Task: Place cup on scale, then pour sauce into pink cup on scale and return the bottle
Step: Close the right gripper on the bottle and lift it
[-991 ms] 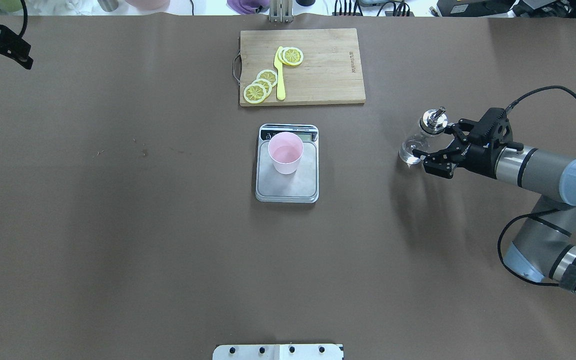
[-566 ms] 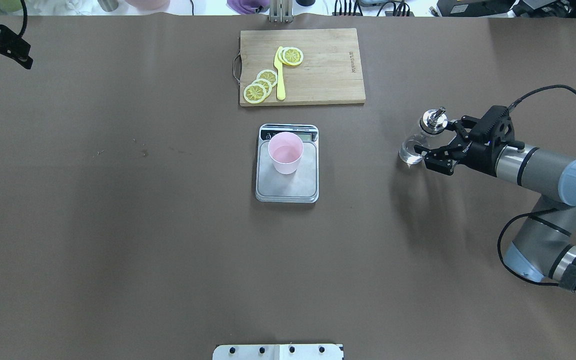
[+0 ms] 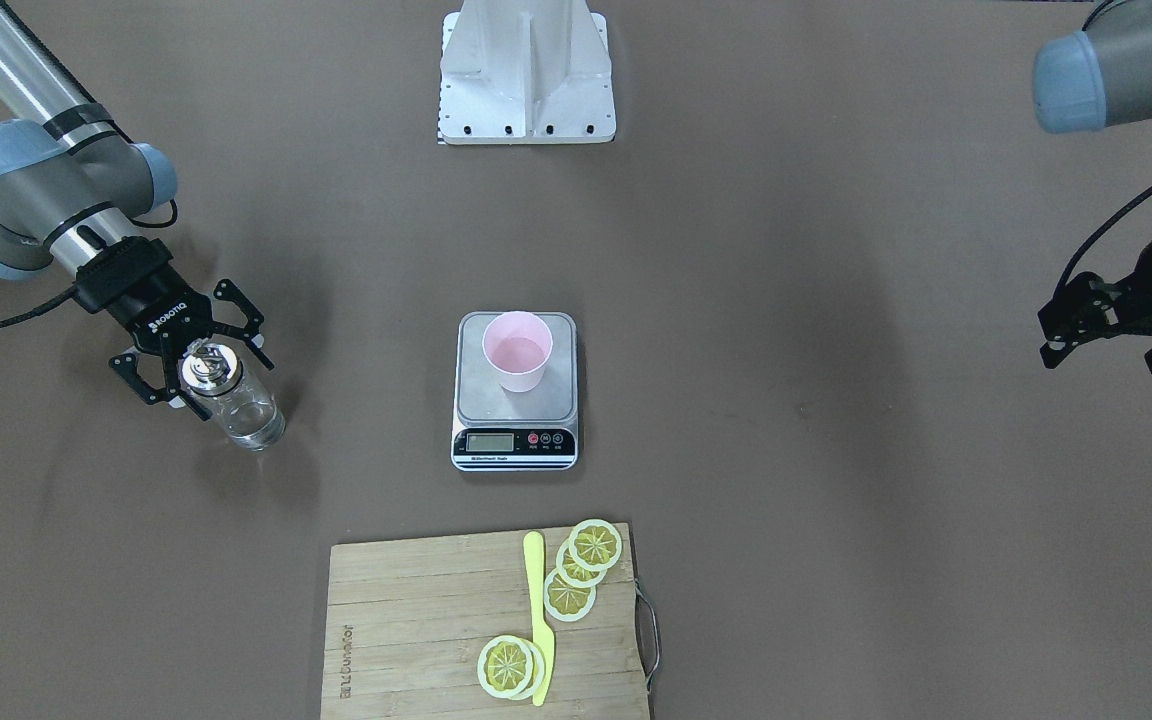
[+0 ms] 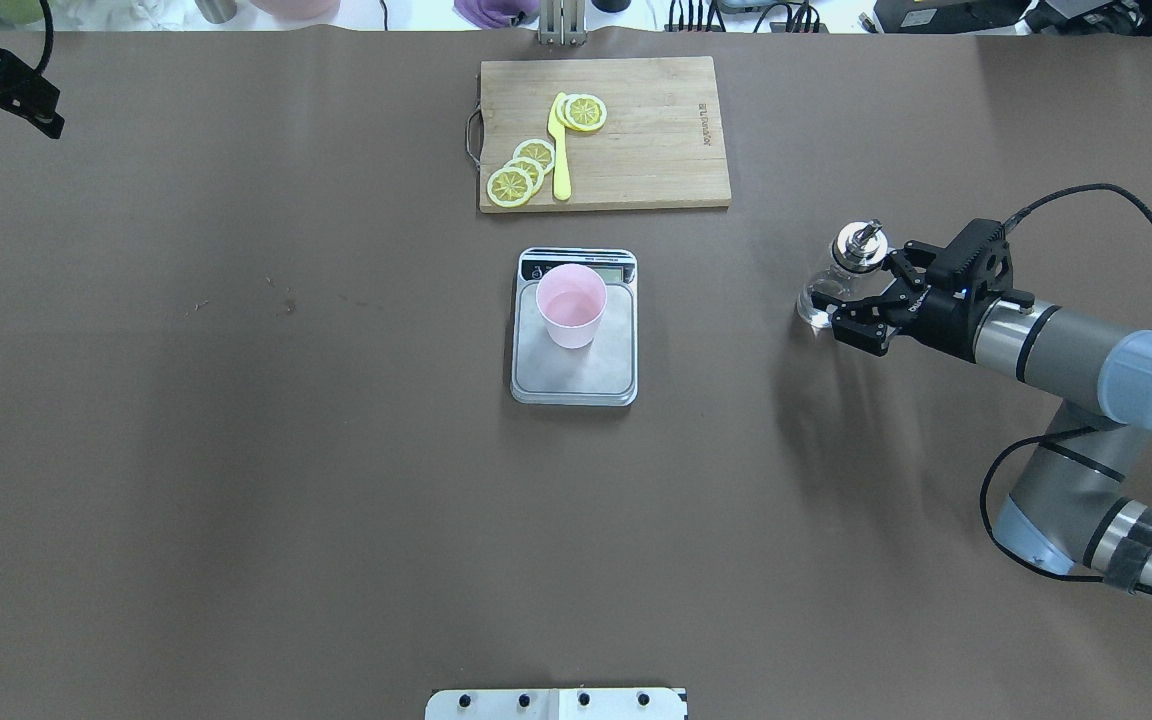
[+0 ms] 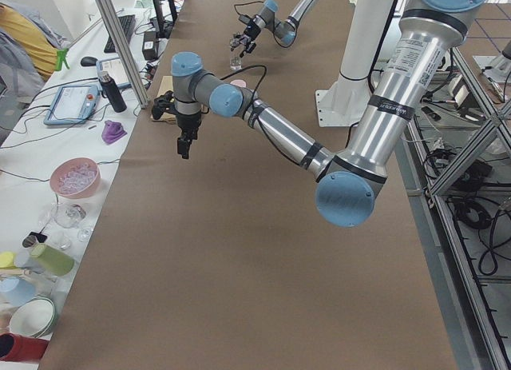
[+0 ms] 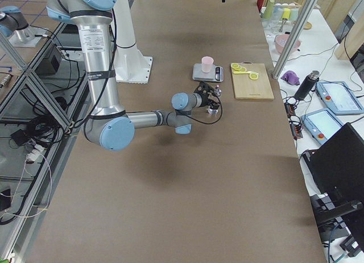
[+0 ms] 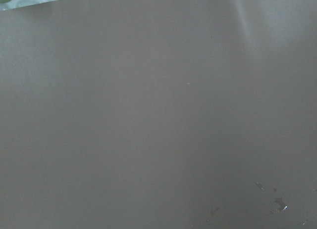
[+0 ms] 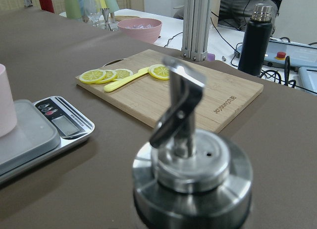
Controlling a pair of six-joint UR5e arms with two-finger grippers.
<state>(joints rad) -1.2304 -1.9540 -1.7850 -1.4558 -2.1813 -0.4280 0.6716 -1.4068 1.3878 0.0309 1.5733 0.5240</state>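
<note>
**Q:** Front-facing view: what is the arm pose?
**A:** The right arm (image 3: 46,215) reaches in low from the view's left. The right gripper (image 3: 204,378) has its fingers spread, one on each side of the bottle (image 3: 241,415) at cap height. The bottle stands on the table (image 3: 836,500), well apart from the scale (image 3: 471,405). The cup (image 3: 518,352) stands on the scale's platform. The left gripper (image 3: 1106,340) hangs at the view's right edge, fingers apart and holding nothing.

**Q:** Overhead view?
**A:** The right gripper (image 4: 864,288) straddles the bottle (image 4: 824,295) on the table's right side. The cup (image 4: 571,305) sits on the half of the platform nearer the display. Beyond the scale lies a cutting board (image 4: 656,130) carrying lemon slices (image 4: 521,170) and a yellow knife (image 4: 561,165). The left gripper (image 4: 6,95) is at the far left corner.

**Q:** Side views?
**A:** Exterior right: the near arm's forearm runs nearly level, with its gripper (image 6: 209,98) at the bottle. Exterior left: the near arm's gripper (image 5: 185,142) points straight down above the table.

**Q:** Wrist views?
**A:** Left wrist: mostly table surface. Right wrist: the bottle's silver cap (image 8: 190,164) fills the lower centre. The scale is at the left, and the cutting board lies behind the cap.
</note>
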